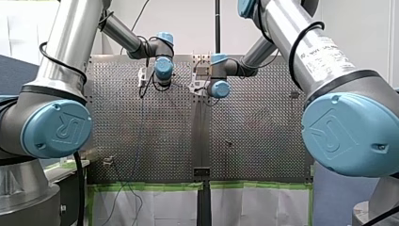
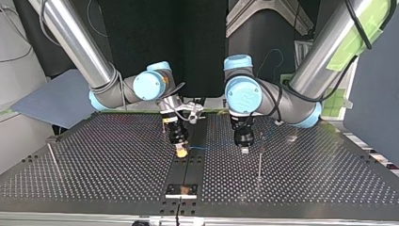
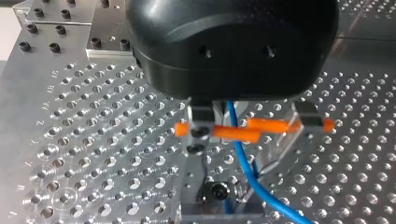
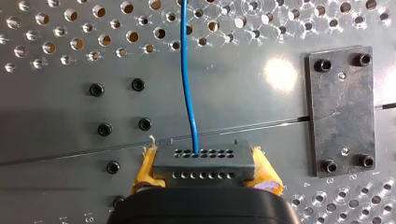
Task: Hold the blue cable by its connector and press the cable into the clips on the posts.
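Note:
In the right wrist view my right gripper (image 4: 205,169) is shut on the dark grey connector (image 4: 203,161), a yellow pad (image 4: 145,169) on each side of it. The blue cable (image 4: 188,84) leaves the connector and runs ahead over the plate. In the top view it (image 2: 207,148) spans from my right gripper (image 2: 181,151) to my left gripper (image 2: 244,149). In the left wrist view the cable (image 3: 243,161) passes between the metal fingers (image 3: 201,128) of my left gripper (image 3: 254,123). The fingers stand apart, and orange pins (image 3: 236,134) cross the gap over the cable.
A thin post (image 2: 259,162) stands just beside my left gripper, and another (image 2: 51,154) stands at the top view's far left. A dark bolted plate (image 4: 343,109) lies beside the connector. A metal block with a screw (image 3: 217,191) sits under the left fingers.

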### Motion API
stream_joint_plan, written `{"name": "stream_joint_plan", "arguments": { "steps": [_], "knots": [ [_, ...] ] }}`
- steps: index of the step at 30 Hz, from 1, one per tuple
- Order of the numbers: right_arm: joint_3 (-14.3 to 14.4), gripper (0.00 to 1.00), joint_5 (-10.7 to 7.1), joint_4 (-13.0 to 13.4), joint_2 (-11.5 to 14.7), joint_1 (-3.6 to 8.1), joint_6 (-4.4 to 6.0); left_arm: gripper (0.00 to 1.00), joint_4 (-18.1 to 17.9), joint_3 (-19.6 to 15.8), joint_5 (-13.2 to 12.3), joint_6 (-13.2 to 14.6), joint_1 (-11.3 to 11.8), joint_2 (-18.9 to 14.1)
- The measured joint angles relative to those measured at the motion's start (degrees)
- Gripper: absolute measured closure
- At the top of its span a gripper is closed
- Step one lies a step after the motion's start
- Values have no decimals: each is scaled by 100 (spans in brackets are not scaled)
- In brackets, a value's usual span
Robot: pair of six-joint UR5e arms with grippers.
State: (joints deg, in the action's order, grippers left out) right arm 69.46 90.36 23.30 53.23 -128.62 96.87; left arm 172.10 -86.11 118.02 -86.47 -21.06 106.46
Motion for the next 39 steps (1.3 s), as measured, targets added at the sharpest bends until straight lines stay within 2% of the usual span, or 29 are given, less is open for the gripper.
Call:
{"name": "stream_joint_plan", "arguments": {
  "steps": [11, 18, 29, 35, 39],
  "knots": [
    [2, 100, 16, -29, -7, 11, -4, 100, -18, 0, -37, -112, -76, 0],
    [56, 100, 83, -263, -8, 54, -8, 100, -120, -2, -45, -344, -185, 24],
    [489, 100, 309, -341, -9, 76, -59, 100, -147, -32, -48, -488, -321, 298],
    [689, 100, 388, -360, -8, 101, -69, 100, -395, -288, -23, -652, -532, 395],
    [847, 100, 507, -371, -8, 137, -91, 100, -638, -517, -1, -721, -619, 402]
  ]
}}
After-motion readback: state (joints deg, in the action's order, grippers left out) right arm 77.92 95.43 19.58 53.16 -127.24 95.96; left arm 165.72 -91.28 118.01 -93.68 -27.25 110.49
